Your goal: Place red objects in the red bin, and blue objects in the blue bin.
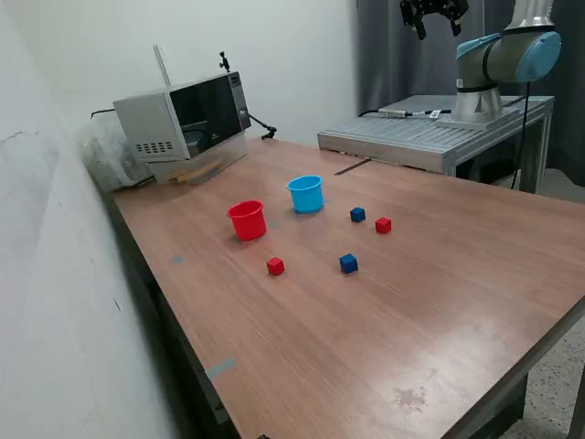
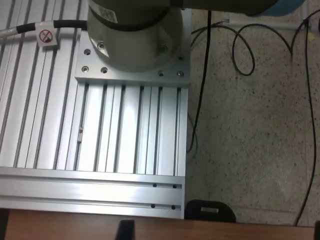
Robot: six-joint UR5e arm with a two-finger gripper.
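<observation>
Nothing sorted yet: black two-finger gripper (image 1: 436,16) hangs high, fingers spread. I'd drop straight onto the nearer small red cube (image 1: 275,266), squaring fingers to its faces.

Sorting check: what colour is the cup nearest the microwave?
Light blue cup; exterior view shows it best.

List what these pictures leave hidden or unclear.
- Pincer: cut off by the exterior view's top edge; its fingers still show, spread open.
- Red cup and blue cup: their walls hide the bottoms inside.
- Wrist view: no cups or cubes, only the arm base and floor.
</observation>
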